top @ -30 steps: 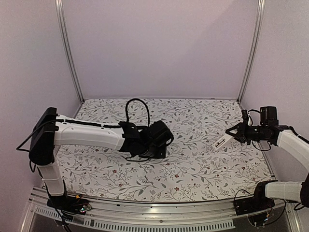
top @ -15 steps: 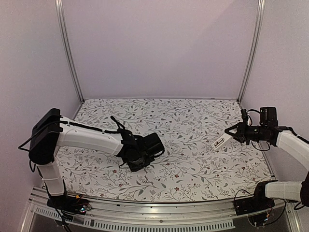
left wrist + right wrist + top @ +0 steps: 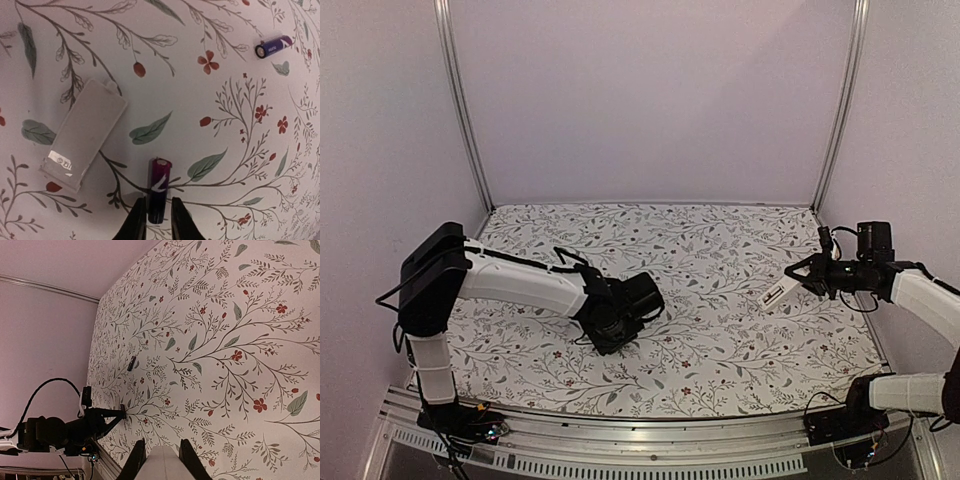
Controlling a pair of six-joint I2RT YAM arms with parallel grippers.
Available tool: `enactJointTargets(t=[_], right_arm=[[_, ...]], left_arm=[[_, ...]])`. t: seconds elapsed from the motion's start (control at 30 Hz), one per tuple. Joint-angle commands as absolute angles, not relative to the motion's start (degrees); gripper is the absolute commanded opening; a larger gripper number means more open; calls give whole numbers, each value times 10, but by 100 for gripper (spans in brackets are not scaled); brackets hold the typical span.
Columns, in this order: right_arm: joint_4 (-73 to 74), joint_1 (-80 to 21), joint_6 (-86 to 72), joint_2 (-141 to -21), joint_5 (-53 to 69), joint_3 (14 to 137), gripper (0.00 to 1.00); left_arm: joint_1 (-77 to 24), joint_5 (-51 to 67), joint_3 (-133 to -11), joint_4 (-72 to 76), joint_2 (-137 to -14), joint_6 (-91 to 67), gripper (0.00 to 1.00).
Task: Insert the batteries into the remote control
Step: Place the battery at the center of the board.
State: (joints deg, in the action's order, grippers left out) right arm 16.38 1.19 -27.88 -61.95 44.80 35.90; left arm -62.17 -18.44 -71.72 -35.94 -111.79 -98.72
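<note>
In the left wrist view a dark purple-black battery (image 3: pixel 158 189) lies on the flowered cloth. My left gripper (image 3: pixel 158 221) has its fingers apart around the battery's near end. A second battery (image 3: pixel 272 47) lies at the far right; it also shows in the right wrist view (image 3: pixel 132 363). My left gripper (image 3: pixel 608 338) is down at the cloth, left of centre. My right gripper (image 3: pixel 802 281) is shut on the white remote control (image 3: pixel 777 295) and holds it above the table's right side. The remote's end (image 3: pixel 163 466) shows between its fingers.
A short white flat cover piece (image 3: pixel 82 134) lies on the cloth just left of the dark purple-black battery. The floral cloth (image 3: pixel 720 350) covers the table. Metal frame posts (image 3: pixel 460 110) stand at the back corners. The left arm (image 3: pixel 60 432) shows in the right wrist view.
My left arm has swung back towards its base and lowered its wrist to the cloth, over the battery. My right arm with the remote has stayed in place.
</note>
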Motion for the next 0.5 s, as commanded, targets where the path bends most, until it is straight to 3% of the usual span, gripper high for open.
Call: enactJointTargets(t=[0.0, 0.13, 0.3, 0.4, 0.47], right_arm=[[149, 14, -280, -624, 456, 351, 0], [148, 13, -280, -624, 458, 351, 0], [143, 14, -280, -617, 465, 350, 0], [139, 13, -282, -616, 473, 348, 0], [136, 13, -284, -614, 478, 346, 0]], left_arm=[[-610, -170, -726, -356, -1129, -986, 24], [-605, -170, -736, -345, -1114, -934, 37], [-602, -197, -726, -296, -1052, -762, 42], [-590, -177, -692, -219, -1005, -580, 62], [-578, -134, -677, -182, -977, -436, 81]])
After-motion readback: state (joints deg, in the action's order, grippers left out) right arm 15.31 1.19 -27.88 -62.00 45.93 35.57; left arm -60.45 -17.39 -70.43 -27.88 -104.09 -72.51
